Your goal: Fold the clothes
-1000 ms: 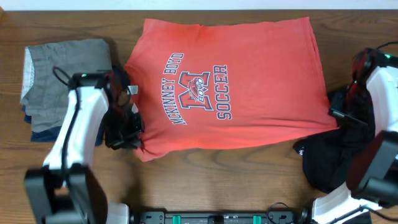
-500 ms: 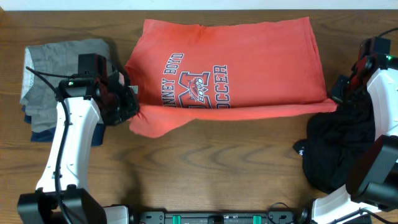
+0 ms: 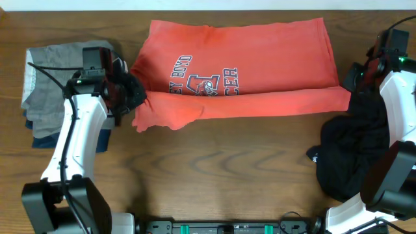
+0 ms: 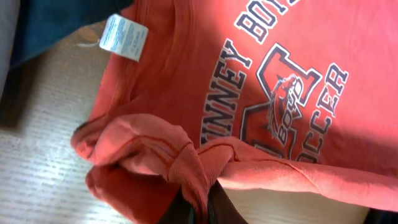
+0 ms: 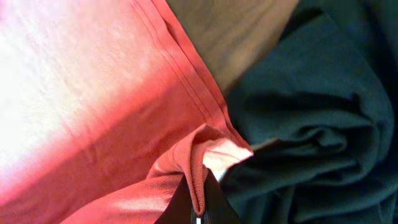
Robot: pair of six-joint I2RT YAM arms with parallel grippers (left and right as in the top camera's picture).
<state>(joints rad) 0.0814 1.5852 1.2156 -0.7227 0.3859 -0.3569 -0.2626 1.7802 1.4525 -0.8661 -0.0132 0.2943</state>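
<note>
- The red T-shirt (image 3: 260, 65) lies in the middle of the wooden table (image 3: 227, 175). Its near edge is folded up over the letters.
- The left gripper (image 4: 200, 210) is pinched tight on one bunched corner of that edge.
- The right gripper (image 5: 198, 210) is pinched tight on the other corner, by the hem.
- The shirt looks soft, light and floppy. It will likely sag in the middle, so hold both corners and pull gently.
- The black garment (image 3: 354, 149) sits in a heap just beside the shirt.

The T-shirt (image 3: 260, 65) lies across the upper middle of the table (image 3: 227, 175), with a heaped garment (image 3: 348, 159) at lower right and a folded stack (image 3: 49, 78) at upper left.
</note>
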